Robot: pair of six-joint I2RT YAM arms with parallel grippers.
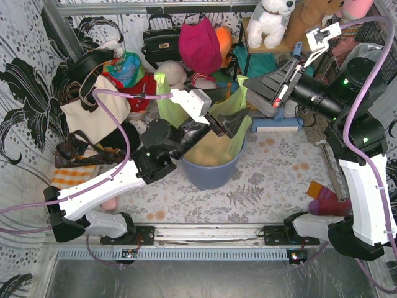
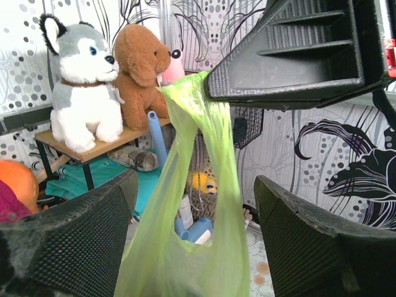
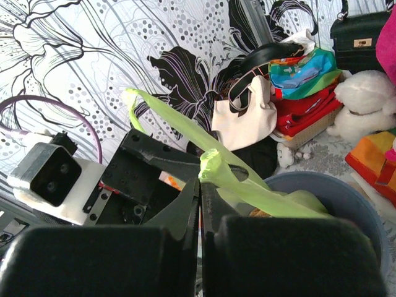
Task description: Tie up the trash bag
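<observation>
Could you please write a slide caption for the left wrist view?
The open left gripper frames the trash bag, its handle pinched overhead by the right gripper; plush toys sit behind.

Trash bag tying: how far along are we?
Done: no knot; bag sits in bin. In hand: right gripper shut on one handle, held up; left gripper open astride it. Left: catch other handle, cross them, knot.

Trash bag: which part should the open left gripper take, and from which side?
Likely the raised handle of the trash bag, standing upright on its right side. Bring the left gripper in from the left, jaws across the thin strip near its top. The right gripper pinches the same handle taut.
</observation>
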